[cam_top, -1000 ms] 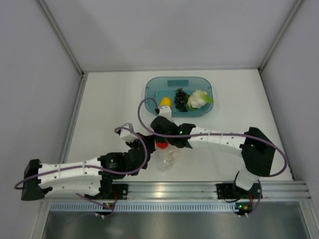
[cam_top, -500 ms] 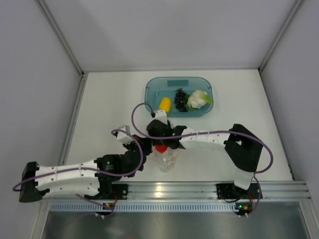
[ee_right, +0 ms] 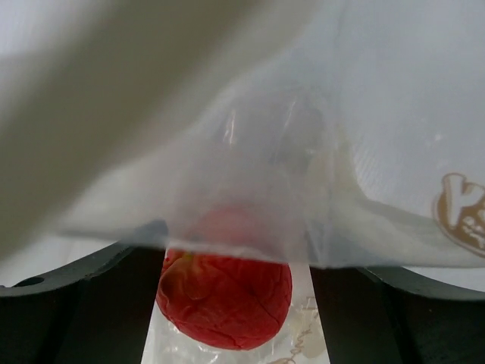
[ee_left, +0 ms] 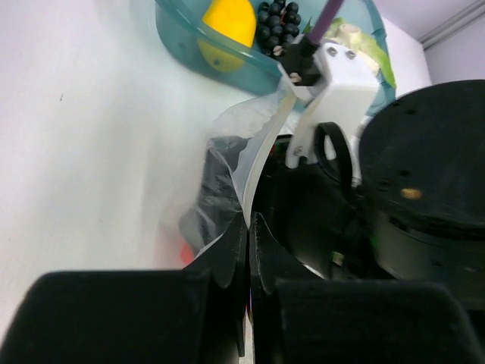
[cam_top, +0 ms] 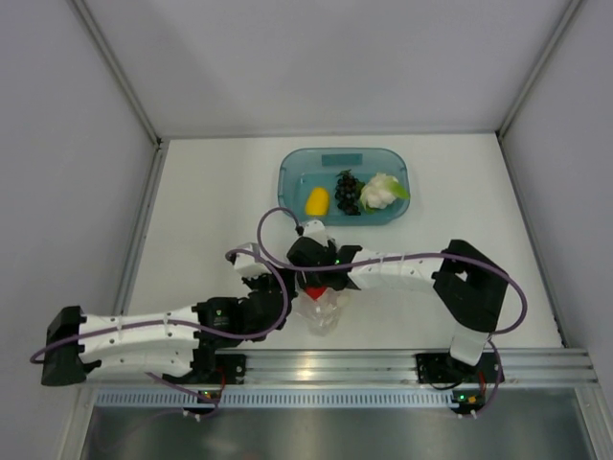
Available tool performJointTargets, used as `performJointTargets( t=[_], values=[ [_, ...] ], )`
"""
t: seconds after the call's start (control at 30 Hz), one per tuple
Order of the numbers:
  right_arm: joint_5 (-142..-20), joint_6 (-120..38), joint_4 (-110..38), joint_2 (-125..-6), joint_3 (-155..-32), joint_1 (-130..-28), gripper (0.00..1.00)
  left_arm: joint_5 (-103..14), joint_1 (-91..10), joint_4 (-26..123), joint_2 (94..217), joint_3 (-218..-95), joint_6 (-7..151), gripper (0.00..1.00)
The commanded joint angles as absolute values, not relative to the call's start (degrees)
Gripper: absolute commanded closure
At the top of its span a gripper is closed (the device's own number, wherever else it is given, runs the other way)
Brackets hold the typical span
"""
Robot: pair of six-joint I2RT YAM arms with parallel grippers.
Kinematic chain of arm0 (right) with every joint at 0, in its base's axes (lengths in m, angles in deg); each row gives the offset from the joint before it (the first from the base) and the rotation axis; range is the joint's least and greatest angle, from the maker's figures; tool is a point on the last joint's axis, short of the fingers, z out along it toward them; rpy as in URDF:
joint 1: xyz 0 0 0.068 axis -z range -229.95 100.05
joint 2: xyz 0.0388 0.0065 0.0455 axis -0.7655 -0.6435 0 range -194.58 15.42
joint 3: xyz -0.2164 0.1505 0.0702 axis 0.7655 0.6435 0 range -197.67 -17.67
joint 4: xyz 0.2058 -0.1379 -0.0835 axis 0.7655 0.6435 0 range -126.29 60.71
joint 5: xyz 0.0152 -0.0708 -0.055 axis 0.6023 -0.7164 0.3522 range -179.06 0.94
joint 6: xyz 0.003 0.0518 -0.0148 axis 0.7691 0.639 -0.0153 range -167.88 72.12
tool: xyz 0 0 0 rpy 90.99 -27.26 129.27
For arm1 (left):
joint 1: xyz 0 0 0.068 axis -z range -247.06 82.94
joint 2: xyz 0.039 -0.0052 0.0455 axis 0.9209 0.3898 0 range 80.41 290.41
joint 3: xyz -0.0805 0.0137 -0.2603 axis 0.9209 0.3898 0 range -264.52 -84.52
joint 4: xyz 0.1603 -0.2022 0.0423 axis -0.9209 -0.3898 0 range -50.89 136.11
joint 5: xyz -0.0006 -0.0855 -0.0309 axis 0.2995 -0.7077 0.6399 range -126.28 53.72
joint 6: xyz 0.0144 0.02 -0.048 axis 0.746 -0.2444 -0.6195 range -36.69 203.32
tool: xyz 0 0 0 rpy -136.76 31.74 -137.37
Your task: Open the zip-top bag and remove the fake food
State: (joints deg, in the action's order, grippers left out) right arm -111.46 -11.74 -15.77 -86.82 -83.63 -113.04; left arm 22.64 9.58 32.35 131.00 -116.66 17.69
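Zip-top bag (cam_top: 326, 312) lies on the table (cam_top: 211, 220) near the front edge, between the two wrists and well apart from the teal tray (cam_top: 292, 172). Yellow fruit (cam_top: 317, 200), grape bunch (cam_top: 348, 192) and cauliflower (cam_top: 383, 190) are in the tray, so I read the red apple (ee_right: 223, 303) as the last piece to pull. Left gripper (ee_left: 248, 227) is clamped flat on one thin edge of the bag film, jaws fully together with plastic sandwiched between them. Right gripper (ee_right: 236, 265) is spread wide and straddles the apple, dark finger on each side, not squeezing it as far as I can see. Film drapes over the apple's upper part in the right wrist view (can't tell if that's the mouth lip or just a fold). Handling guess: the bag is featherweight, floppy and slick. It will drag along with anything pulled out unless it's pinned, so the left pinch on the edge is the right anchor. The apple looks like dull and wrinkled, with creased skin, round enough to squirt out of a shallow pinch. Take it across its widest middle, fingers well past centre, and keep film out from between pad and fruit. Breakage risk is low, slip risk is real.
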Motion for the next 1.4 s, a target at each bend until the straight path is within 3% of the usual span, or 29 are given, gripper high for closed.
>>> performJointTargets(
  t=[0.0,0.43,0.8,1.0,1.03,1.13,1.37],
  values=[
    [-107.01,-12.11,-15.1,-80.04,-81.41,-113.23,0.25,22.78,9.58,32.48,133.14,-117.83,18.8,1.0],
    [-98.83,-16.32,-11.06,-72.65,-77.0,-113.32,0.2,23.49,9.58,32.39,140.17,-119.15,17.75,1.0],
    [-97.06,-18.61,-5.79,-69.3,-73.66,-113.23,0.25,24.45,9.58,32.39,143.16,-119.5,17.31,1.0],
    [-96.97,-18.44,-6.4,-70.02,-73.13,-113.23,0.39,24.54,9.58,32.39,143.16,-119.5,17.84,1.0],
    [-97.15,-18.61,-6.32,-69.58,-73.31,-113.23,0.47,24.8,9.58,32.39,142.99,-119.5,17.92,1.0],
    [-97.15,-18.96,-5.44,-67.47,-74.97,-113.23,0.59,24.89,9.58,32.22,142.72,-119.06,17.75,1.0],
    [-98.55,-20.37,-2.8,-62.19,-78.58,-113.23,0.64,24.98,9.58,32.22,141.67,-118.27,17.31,1.0]
  ],
)
